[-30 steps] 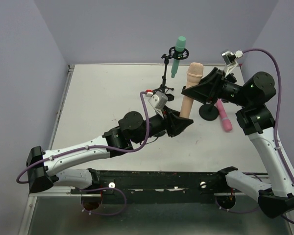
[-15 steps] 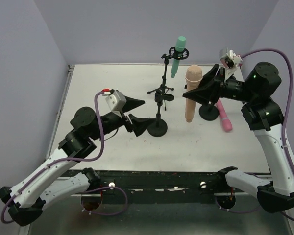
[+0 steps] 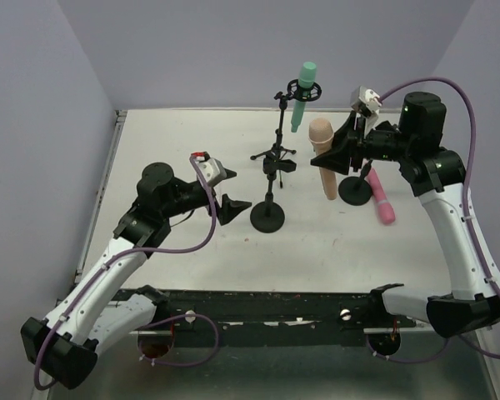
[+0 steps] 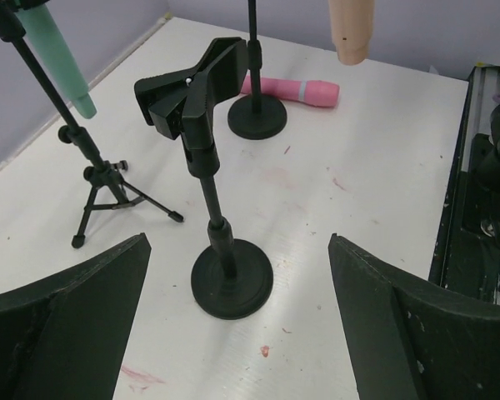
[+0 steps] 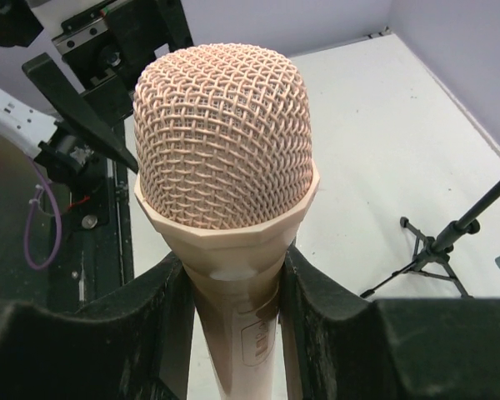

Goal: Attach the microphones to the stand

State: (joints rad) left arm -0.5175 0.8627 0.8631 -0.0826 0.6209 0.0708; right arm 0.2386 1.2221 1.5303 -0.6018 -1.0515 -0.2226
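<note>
White surface [image 3: 175, 150] carries three stands. The largest change is the left arm's: it has swung back from the middle toward 8 o'clock. Its left claw [image 3: 232, 206] is spread wide and empty, facing the clip stand [image 3: 268, 197]. The right arm has shifted less, and its right claw [image 3: 340, 155] is clamped just under the mesh head of the beige-peach microphone [image 3: 324, 162]. With the clip now unobstructed, seating this microphone looks like the step in hand. It hangs near-upright between the clip stand and the round-base stand [image 3: 354, 190], head up, tail down. The mint green microphone [image 3: 302, 96] already sits in the tripod stand [image 3: 279, 133]. The pink microphone [image 3: 381, 198] lies flat, long axis 11 to 5 o'clock.
</note>
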